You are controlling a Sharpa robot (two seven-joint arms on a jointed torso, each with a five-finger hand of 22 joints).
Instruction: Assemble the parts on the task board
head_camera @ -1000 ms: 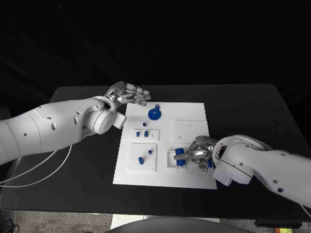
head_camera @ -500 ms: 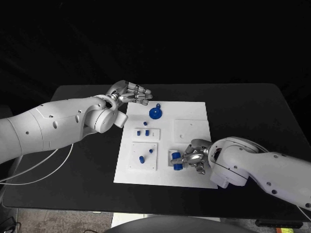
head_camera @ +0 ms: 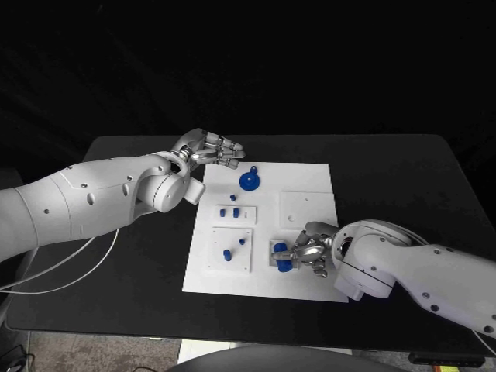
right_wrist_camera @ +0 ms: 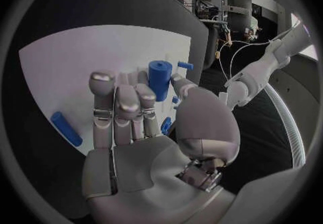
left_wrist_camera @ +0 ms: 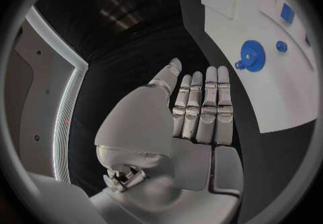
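The white task board (head_camera: 304, 182) lies mid-table. My right hand (head_camera: 311, 252) hovers over its near right part. Its thumb and fingertips (right_wrist_camera: 138, 81) close around an upright blue cylinder (right_wrist_camera: 159, 79), which also shows by a square socket block (head_camera: 281, 260). A blue bar (right_wrist_camera: 66, 128) lies flat on the board beside that hand. My left hand (head_camera: 211, 149) hangs at the board's far left corner with its fingers (left_wrist_camera: 202, 108) straight and nothing in them. A blue gear (head_camera: 248, 181) (left_wrist_camera: 253, 55) and a small blue knob (left_wrist_camera: 281, 46) lie on the board just past it.
Small blue pegs stand in a block at the board's left middle (head_camera: 229, 211). Two more sit in the near left block (head_camera: 227, 254). A bare white square plate (head_camera: 303, 203) lies at the right middle. Black table (head_camera: 415, 186) surrounds the board on all sides.
My right hand has edged a little left and nearer along the board, closing in around the blue cylinder. The left hand has not moved.
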